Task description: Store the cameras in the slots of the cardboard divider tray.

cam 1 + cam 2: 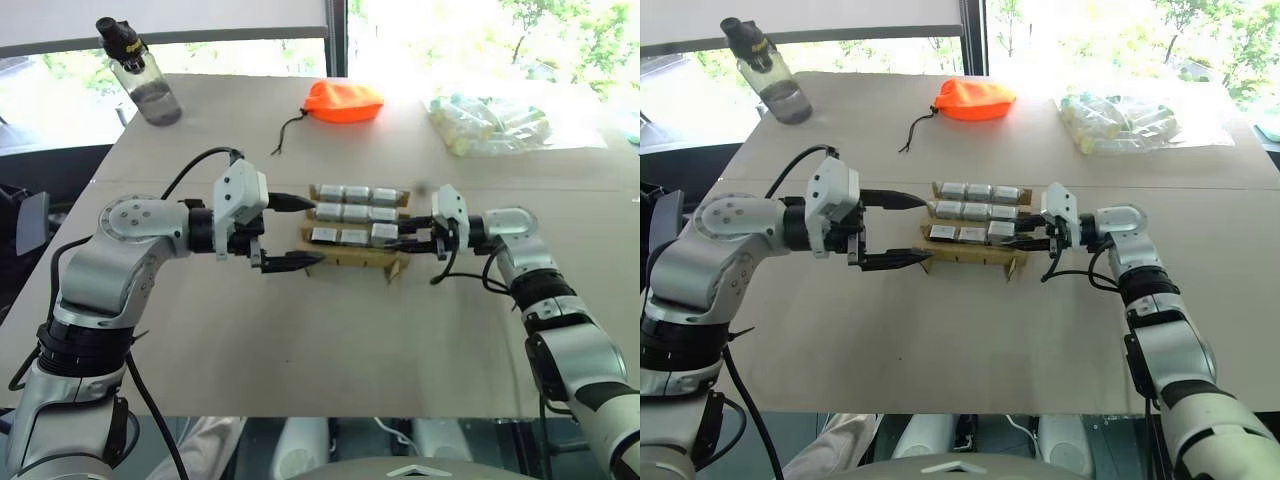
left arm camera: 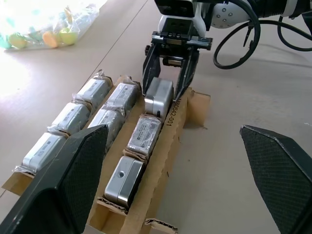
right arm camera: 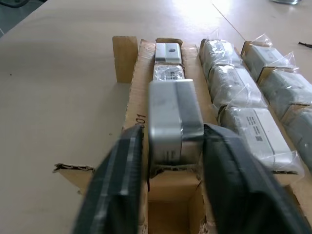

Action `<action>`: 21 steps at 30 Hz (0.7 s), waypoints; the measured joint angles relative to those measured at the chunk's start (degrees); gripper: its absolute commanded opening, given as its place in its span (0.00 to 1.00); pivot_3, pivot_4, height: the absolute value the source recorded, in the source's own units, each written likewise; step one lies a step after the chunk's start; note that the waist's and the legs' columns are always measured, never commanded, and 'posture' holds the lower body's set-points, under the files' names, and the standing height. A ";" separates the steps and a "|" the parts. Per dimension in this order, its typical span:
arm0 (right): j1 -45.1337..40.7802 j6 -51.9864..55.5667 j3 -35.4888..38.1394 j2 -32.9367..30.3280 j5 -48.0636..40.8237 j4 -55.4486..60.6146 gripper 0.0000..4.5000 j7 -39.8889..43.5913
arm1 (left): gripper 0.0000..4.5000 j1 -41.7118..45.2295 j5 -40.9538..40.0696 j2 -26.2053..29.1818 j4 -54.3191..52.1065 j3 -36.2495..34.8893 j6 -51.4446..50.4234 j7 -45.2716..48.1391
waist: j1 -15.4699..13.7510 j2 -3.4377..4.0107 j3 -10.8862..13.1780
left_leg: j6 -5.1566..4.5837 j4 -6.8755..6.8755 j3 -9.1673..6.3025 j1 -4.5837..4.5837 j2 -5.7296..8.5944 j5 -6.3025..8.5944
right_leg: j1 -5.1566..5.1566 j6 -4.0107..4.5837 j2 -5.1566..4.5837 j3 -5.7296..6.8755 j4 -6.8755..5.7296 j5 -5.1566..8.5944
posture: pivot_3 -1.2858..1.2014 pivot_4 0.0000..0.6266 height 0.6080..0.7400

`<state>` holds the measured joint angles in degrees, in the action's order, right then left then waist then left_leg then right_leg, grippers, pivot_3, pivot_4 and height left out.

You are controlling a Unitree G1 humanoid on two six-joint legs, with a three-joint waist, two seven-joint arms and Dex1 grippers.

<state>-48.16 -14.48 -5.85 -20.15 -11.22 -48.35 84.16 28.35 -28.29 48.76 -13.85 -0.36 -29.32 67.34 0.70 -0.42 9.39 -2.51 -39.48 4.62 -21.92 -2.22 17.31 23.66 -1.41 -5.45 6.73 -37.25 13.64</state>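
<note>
Eight cameras sit in tray [image 2: 181, 113]; right gripper [image 2: 168, 83] straddles last camera [image 2: 158, 96], long axis along fingers, still holding it raised above its slot; left gripper [image 1: 290, 232] spread wide.

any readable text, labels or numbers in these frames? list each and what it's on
"...42-001", the end of a printed code whose start I cannot make out, on the side wall of the cardboard divider tray.
"01", the tail of that same code, on the tray wall in the right wrist view.
Printed labels on the wrapped cameras: too small to read.
Yellow band on the cap of the water bottle: too small to read.
</note>
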 measured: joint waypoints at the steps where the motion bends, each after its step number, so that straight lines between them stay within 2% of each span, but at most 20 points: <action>1: 0.00 -0.10 0.01 0.00 0.03 0.00 0.83 0.17 | 1.00 0.02 0.00 0.00 0.00 0.00 0.00 0.00 | 0.04 0.00 0.00 | 0.00 0.00 0.00 0.01 0.00 0.00 | 0.00 0.00 0.00 0.00 0.00 0.00 | 0.52 0.24 0.89; 2: 0.00 -0.39 0.01 0.03 0.03 0.01 0.94 0.45 | 1.00 0.06 0.00 0.00 0.00 0.00 0.00 0.01 | 0.05 0.00 0.00 | 0.00 0.00 0.00 0.01 0.00 0.00 | 0.00 0.00 0.01 0.00 0.00 0.00 | 0.52 0.24 0.89; 3: 0.01 -0.66 0.02 0.05 0.02 0.01 0.98 0.45 | 1.00 0.09 0.00 0.00 0.00 0.00 0.00 0.02 | 0.06 0.00 0.00 | 0.00 0.00 0.00 0.02 0.00 0.00 | 0.00 0.00 0.00 0.00 -0.01 0.00 | 0.52 0.24 0.89; 8: 0.19 0.58 0.82 -0.76 -1.64 2.41 0.98 0.79 | 1.00 0.13 0.00 0.00 0.02 0.00 -0.03 -0.06 | 0.02 0.00 0.00 | 0.01 -0.01 0.00 0.02 -0.01 -0.01 | 0.00 0.00 0.00 -0.01 -0.05 0.00 | 0.52 0.24 0.89; 11: 2.93 5.34 2.98 -3.12 -5.36 9.82 0.98 1.03 | 1.00 -1.27 -0.12 0.00 -0.12 -1.07 0.00 -0.65 | -0.17 0.00 0.00 | 0.01 0.00 -0.04 -0.03 -0.01 0.00 | 0.00 0.00 -0.02 0.03 0.03 0.00 | 0.52 0.24 0.89; 17: 18.07 17.13 9.15 -11.02 -13.37 28.53 0.98 -1.10 | 1.00 -13.15 -0.55 -1.65 -1.34 -7.44 1.86 -5.43 | -0.33 0.01 -0.01 | 0.01 0.10 -0.15 -0.07 -0.01 0.00 | -0.06 0.00 -0.07 0.17 0.21 0.00 | 0.52 0.24 0.89; 21: 31.61 20.26 15.54 -15.10 -16.04 34.84 0.98 -5.06 | 1.00 -25.08 4.51 -6.08 -1.51 -9.64 7.38 -12.08 | -0.73 0.03 -0.02 | 0.01 0.13 -0.16 0.01 0.01 0.00 | -0.17 0.00 -0.11 0.19 0.23 0.00 | 0.52 0.24 0.89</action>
<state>-16.54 5.78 9.69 -35.25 -27.26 -13.51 79.10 3.27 -23.77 42.68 -15.36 -9.99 -21.94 55.26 -0.03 -0.39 9.37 -2.50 -39.35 4.46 -21.92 -2.21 17.31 23.49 -1.41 -5.56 6.92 -37.02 13.64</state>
